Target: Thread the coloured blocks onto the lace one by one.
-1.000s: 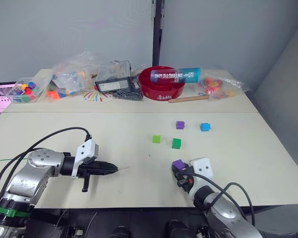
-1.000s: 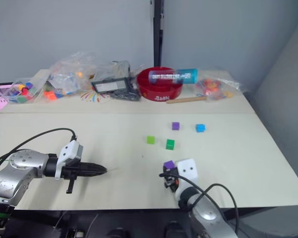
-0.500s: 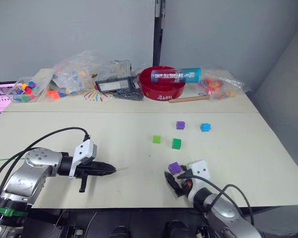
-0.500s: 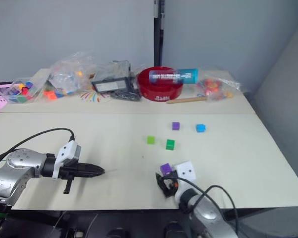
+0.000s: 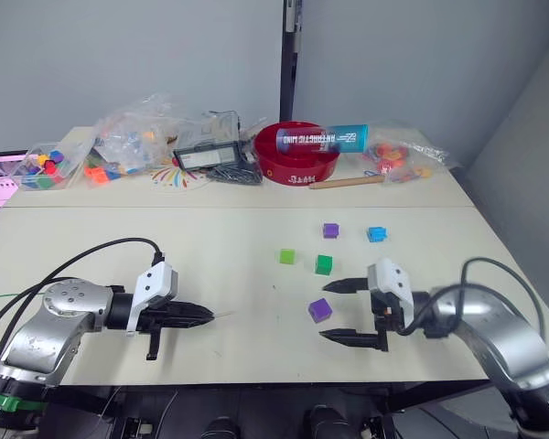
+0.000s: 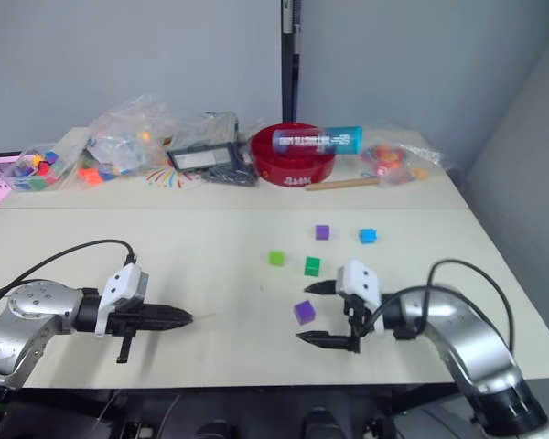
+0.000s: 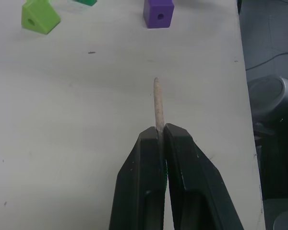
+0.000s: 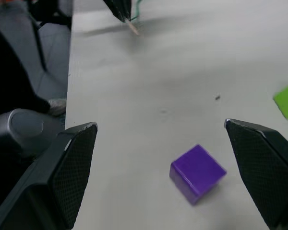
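One pale table [image 5: 119, 229], clutter [image 5: 137, 142] along its far edge.

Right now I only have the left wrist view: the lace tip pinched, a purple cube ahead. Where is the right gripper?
Observer: The right gripper is wide open, its fingers on either side of the near purple cube, not touching it.
Operator: Is that cube on the table?
Observer: Yes, it rests on the table.
Operator: Any other cubes?
Observer: Farther back are a second purple cube and a sky blue cube.
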Robot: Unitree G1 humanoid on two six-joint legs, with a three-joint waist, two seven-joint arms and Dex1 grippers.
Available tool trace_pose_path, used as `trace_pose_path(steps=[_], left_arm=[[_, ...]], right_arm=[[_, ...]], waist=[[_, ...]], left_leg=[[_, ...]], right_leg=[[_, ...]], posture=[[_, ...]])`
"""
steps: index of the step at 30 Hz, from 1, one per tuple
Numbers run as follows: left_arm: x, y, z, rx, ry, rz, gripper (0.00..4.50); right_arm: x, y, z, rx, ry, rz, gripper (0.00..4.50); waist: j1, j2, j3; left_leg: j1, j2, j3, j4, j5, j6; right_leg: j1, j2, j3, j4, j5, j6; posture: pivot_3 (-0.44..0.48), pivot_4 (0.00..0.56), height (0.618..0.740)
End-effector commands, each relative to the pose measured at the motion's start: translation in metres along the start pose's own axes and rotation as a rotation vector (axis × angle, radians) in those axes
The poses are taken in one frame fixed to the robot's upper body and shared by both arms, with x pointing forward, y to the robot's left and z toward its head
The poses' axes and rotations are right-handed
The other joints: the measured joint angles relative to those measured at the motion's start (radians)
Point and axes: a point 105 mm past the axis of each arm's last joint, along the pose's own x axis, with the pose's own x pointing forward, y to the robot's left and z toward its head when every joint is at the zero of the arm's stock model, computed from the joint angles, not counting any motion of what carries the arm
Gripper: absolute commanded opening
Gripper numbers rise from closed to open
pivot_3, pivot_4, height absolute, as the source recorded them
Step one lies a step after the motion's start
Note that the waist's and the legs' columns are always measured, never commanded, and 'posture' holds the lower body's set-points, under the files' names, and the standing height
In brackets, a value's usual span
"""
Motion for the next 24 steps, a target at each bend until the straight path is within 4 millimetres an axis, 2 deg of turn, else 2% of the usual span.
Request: trace_pose_path(steps=[1, 6, 11, 15, 21, 24], left_arm=[[-0.006, -0.005, 0.008, 0.024, -0.008, 0.006, 0.0], [-0.008, -0.012, 0.008, 0.011, 0.001, 0.003, 0.0], [-0.012, -0.013, 0.008, 0.001, 0.009, 0.006, 0.0], [-0.015, -0.016, 0.006, -0.005, 0.018, 0.008, 0.0], [-0.011, -0.019, 0.009, 0.008, 0.024, -0.008, 0.0], [-0.001, -0.019, 0.014, 0.025, 0.024, -0.026, 0.0]], right_arm=[[0.006, -0.01, -0.015, -0.109, 0.063, 0.123, 4.48], [0.011, -0.028, -0.032, -0.182, 0.114, 0.208, 4.48], [0.016, -0.038, -0.037, -0.217, 0.113, 0.232, 4.48], [0.018, -0.041, -0.037, -0.215, 0.089, 0.241, 3.37], [0.019, -0.038, -0.037, -0.178, 0.046, 0.208, 1.19], [0.027, -0.031, -0.033, -0.13, 0.011, 0.17, 1.18]], waist=[[0.0, 0.0, 0.0], [0.0, 0.0, 0.001], [0.002, 0.001, 0.001], [-0.001, 0.001, 0.001], [0.001, 0.001, 0.001], [0.002, 0.001, 0.001]], left_leg=[[0.0, 0.0, 0.0, 0.0, 0.0, 0.0], [0.0, 0.0, 0.0, 0.0, 0.0, 0.0], [0.0, 0.0, 0.0, 0.0, 0.0, 0.0], [0.001, 0.001, 0.0, 0.0, 0.0, 0.0], [0.001, 0.001, 0.0, 0.0, 0.0, 0.0], [0.001, 0.001, 0.0, 0.0, 0.0, 0.0]], right_leg=[[0.0, 0.0, 0.0, 0.0, 0.0, 0.0], [0.0, 0.0, 0.0, 0.0, 0.0, 0.0], [0.0, 0.0, 0.0, 0.0, 0.0, -0.001], [0.0, 0.0, 0.0, 0.001, 0.001, -0.001], [0.0, 0.0, 0.0, 0.001, 0.001, -0.002], [0.0, 0.0, 0.0, 0.001, 0.001, -0.002]], posture=[[0.0, 0.15, 0.731], [0.0, 0.15, 0.731], [0.0, 0.15, 0.731], [0.0, 0.15, 0.731], [0.0, 0.15, 0.731], [0.0, 0.15, 0.731]])
